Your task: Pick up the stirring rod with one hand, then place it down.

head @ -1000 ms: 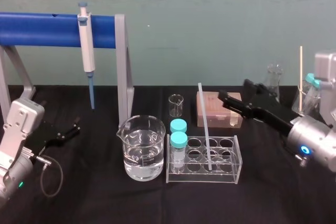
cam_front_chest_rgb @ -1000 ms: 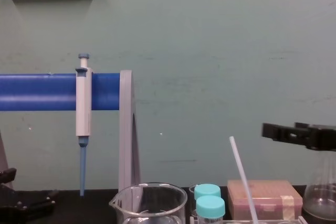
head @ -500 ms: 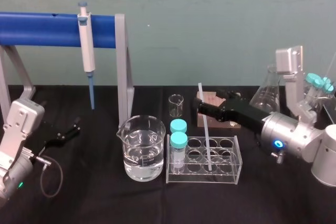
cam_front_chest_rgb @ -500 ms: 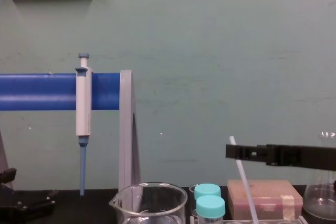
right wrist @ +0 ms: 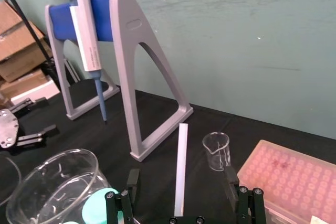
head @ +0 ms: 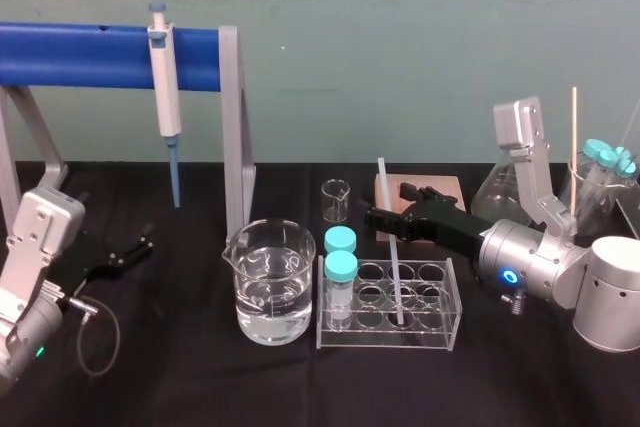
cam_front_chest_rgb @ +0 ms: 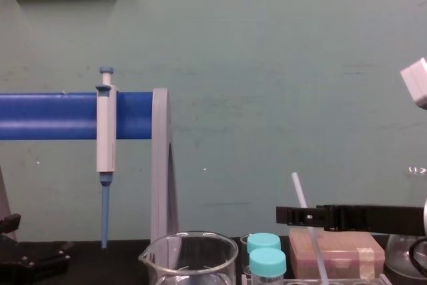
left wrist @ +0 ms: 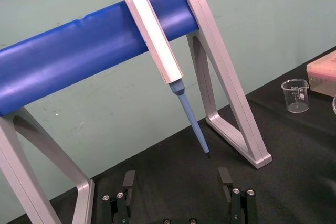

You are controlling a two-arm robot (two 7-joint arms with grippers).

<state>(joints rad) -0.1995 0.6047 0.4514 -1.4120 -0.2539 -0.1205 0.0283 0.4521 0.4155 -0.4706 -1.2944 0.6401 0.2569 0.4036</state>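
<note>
- Reaching in from 3 o'clock with the right gripper (head: 373, 217), jaws spread wide to either side of the stirring rod (head: 394, 272) and not yet closed on it (plainest from the right wrist view, looking down the gap at the stirring rod (right wrist: 181, 166)).
- Standing tilted in a well of the clear tube rack (head: 440, 335) at mid-tabletop, top end leaning toward 9 o'clock, propped by nothing but the well's rim.
- Risk one: closing off-centre and nudging the stirring rod with a single finger, tipping it further toward 9 o'clock against the two teal-capped tubes (head: 340, 269) or on toward the water beaker (head: 268, 282).
- Risk two: gripping something so thin and probably slick too lightly, then letting it slide through the jaws or swing during the lift.
- Risk three: pulling straight up rather than along the lean, jamming the lower end in the well and dragging or hoisting the light-looking tube rack along with it.
- Risk four: sweeping low on the way out and clipping the small empty beaker (head: 336, 200) at 11 o'clock of the tube rack, or the pink tip box (head: 448, 187) close by the arm.
- Parked at 9 o'clock on the tabletop with the left gripper (head: 120, 254), jaws apart and empty, well apart from the work.
</note>
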